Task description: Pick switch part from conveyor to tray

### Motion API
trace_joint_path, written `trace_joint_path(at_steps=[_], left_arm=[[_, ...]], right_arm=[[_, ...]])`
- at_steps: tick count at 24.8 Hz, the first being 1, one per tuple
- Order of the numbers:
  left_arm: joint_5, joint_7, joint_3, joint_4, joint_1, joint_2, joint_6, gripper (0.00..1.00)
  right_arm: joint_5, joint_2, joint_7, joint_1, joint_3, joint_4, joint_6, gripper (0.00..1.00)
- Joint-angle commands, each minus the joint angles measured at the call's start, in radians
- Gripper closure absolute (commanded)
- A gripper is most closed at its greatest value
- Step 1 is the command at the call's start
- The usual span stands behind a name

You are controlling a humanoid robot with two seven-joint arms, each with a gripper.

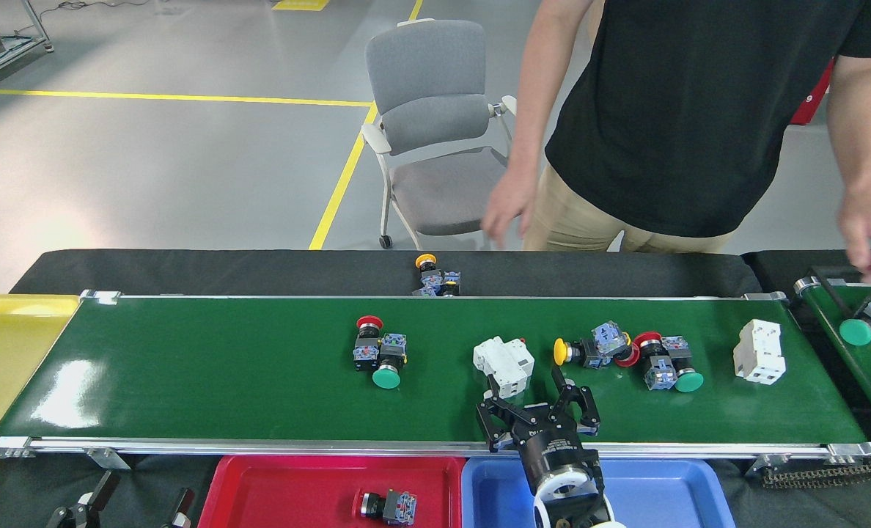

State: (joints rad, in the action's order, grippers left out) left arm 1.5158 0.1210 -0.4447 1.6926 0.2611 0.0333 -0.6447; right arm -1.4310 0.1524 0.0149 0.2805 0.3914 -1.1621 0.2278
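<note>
Now the long dark-green glossy conveyor (208, 374) w/ silver rails carries a white blocky switch part (504, 361) mid-belt. Right gripper (536, 405), jaws spread, hovers just near it. Left gripper (131, 506) at the bottom edge: can't tell. Red plastic tray (289, 491) & blue plastic tray (663, 491) sit below; grey floor w/ yellow lines (340, 183) behind.

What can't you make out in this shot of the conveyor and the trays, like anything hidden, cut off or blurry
- Left gripper, head view: cut off by the bottom edge, so open or shut is unclear.
- Blue tray: partly covered by the right arm; its contents cannot be seen in full.
- Person's hands: motion-blurred.
- Switch parts behind the conveyor: partly hidden by its far edge.
- Yellow tray: cropped by the left edge.
</note>
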Motion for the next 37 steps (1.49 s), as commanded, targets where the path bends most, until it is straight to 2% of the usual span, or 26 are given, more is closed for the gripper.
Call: trace_joint_path(at_steps=[1, 2, 3, 4, 6, 7, 10, 12, 14, 16, 18, 20, 22, 23, 24, 26, 28, 30, 31, 32, 33, 37], left_arm=[[0.001, -0.107, 0.034, -0.011, -0.068, 0.011, 0.003, 0.0], [0.001, -0.146, 0.052, -0.025, -0.102, 0.011, 0.007, 0.0], [0.001, -0.175, 0.067, -0.039, -0.132, 0.013, 0.01, 0.0], [0.001, -0.188, 0.075, -0.054, -0.154, 0.01, 0.011, 0.0], [0.02, -0.192, 0.096, -0.062, -0.178, 0.007, 0.013, 0.0], [0.049, -0.192, 0.119, -0.063, -0.19, -0.001, 0.02, 0.0], [0.093, -0.192, 0.184, -0.068, -0.203, -0.007, 0.079, 0.0], [0.093, -0.192, 0.242, -0.082, -0.215, -0.01, 0.131, 0.0], [0.095, -0.193, 0.285, -0.122, -0.249, -0.01, 0.184, 0.0], [0.095, -0.195, 0.305, -0.171, -0.284, -0.01, 0.203, 0.0], [0.095, -0.196, 0.302, -0.229, -0.335, -0.01, 0.209, 0.0], [0.093, -0.199, 0.297, -0.289, -0.384, -0.007, 0.211, 0.0], [0.093, -0.208, 0.294, -0.321, -0.404, -0.004, 0.209, 0.0], [0.093, -0.208, 0.291, -0.327, -0.407, -0.001, 0.209, 0.0], [0.092, -0.208, 0.291, -0.329, -0.407, 0.0, 0.209, 0.0], [0.092, -0.208, 0.29, -0.33, -0.404, 0.003, 0.209, 0.0], [0.092, -0.208, 0.291, -0.332, -0.407, 0.003, 0.209, 0.0], [0.092, -0.208, 0.291, -0.347, -0.419, 0.002, 0.209, 0.0], [0.092, -0.208, 0.291, -0.363, -0.431, 0.002, 0.211, 0.0], [0.092, -0.208, 0.291, -0.386, -0.445, 0.003, 0.212, 0.0], [0.093, -0.208, 0.291, -0.407, -0.459, 0.003, 0.218, 0.0], [0.092, -0.208, 0.291, -0.504, -0.526, 0.017, 0.25, 0.0]], right_arm=[[0.021, 0.007, -0.006, 0.045, 0.012, 0.021, 0.019, 0.09], [0.041, 0.007, -0.006, 0.063, 0.014, 0.035, 0.018, 0.19], [0.052, 0.006, -0.004, 0.086, 0.017, 0.053, 0.008, 0.4], [0.063, 0.002, 0.0, 0.108, 0.024, 0.079, -0.007, 0.56], [0.07, 0.001, 0.023, 0.126, 0.029, 0.119, -0.05, 0.63], [0.073, 0.001, 0.039, 0.131, 0.027, 0.121, -0.068, 0.72], [0.101, 0.001, 0.045, 0.132, 0.024, 0.093, -0.104, 0.71], [0.138, -0.007, 0.053, 0.118, 0.024, 0.016, -0.162, 0.71], [0.161, -0.069, 0.103, 0.082, 0.02, -0.106, -0.231, 0.7], [0.21, -0.132, 0.151, 0.04, 0.014, -0.235, -0.294, 0.7], [0.296, -0.229, 0.191, -0.034, -0.022, -0.403, -0.372, 0.67], [0.38, -0.35, 0.235, -0.136, -0.085, -0.564, -0.498, 0.65], [0.422, -0.43, 0.243, -0.25, -0.158, -0.611, -0.627, 0.65], [0.423, -0.448, 0.243, -0.294, -0.203, -0.608, -0.696, 0.65], [0.426, -0.459, 0.24, -0.33, -0.25, -0.608, -0.762, 0.65], [0.437, -0.458, 0.235, -0.454, -0.401, -0.605, -0.983, 0.63], [0.449, -0.442, 0.232, -0.558, -0.56, -0.597, -1.013, 0.62], [0.44, -0.386, 0.234, -0.61, -0.618, -0.576, -1.013, 0.57], [0.432, -0.352, 0.238, -0.618, -0.618, -0.571, -1.013, 0.45], [0.414, -0.323, 0.244, -0.619, -0.618, -0.565, -1.013, 0.21], [0.389, -0.301, 0.252, -0.623, -0.618, -0.561, -1.013, 0.06], [0.383, -0.283, 0.263, -0.627, -0.634, -0.548, -1.013, 0.02]])
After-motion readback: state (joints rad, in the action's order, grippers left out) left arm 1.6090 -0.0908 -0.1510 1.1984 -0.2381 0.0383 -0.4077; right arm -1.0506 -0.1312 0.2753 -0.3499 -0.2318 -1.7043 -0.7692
